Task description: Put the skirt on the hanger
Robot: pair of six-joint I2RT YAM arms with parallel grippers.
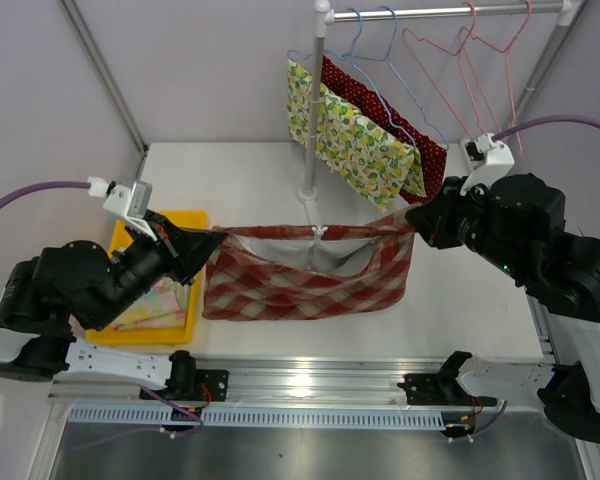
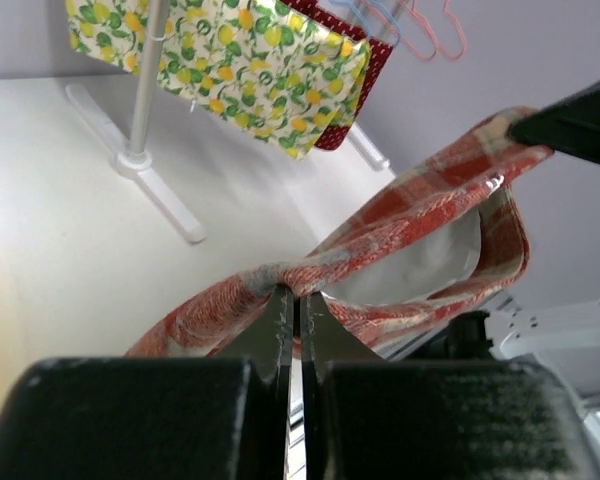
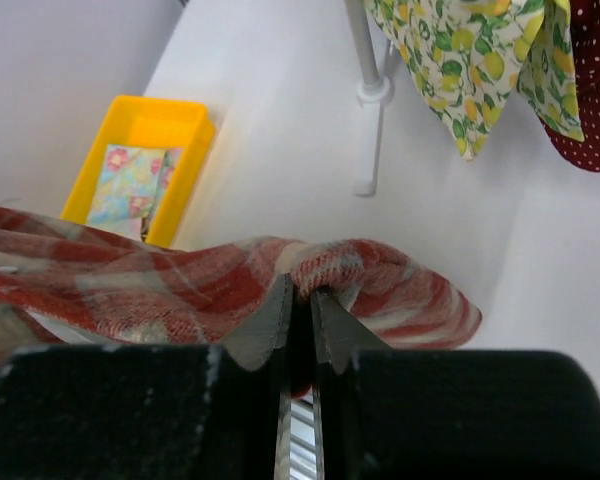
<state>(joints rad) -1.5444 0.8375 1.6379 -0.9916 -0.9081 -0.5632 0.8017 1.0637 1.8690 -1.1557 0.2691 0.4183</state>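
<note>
Red plaid skirt (image 1: 310, 285) hangs spread: left gripper (image 1: 216, 240) clamped on 1 waist corner, right gripper (image 1: 412, 218) clamped on the other.

Hidden and cropped parts

In the top view, the fingertips of the left claw (image 1: 218, 242) and right claw (image 1: 412, 218) are buried in the corners of the skirt (image 1: 310, 275), and the pinched cloth is not seen. The yellow tray (image 1: 150, 336) and the floral cloth (image 1: 165, 300) in it are largely covered by the left arm (image 1: 90, 280). The dotted garment (image 1: 435, 160) is mostly hidden behind the lemon-print garment (image 1: 365, 150). In the left wrist view the right claw is cropped by the right edge and blurred; in the right wrist view the skirt is cut off at the left edge.
</note>
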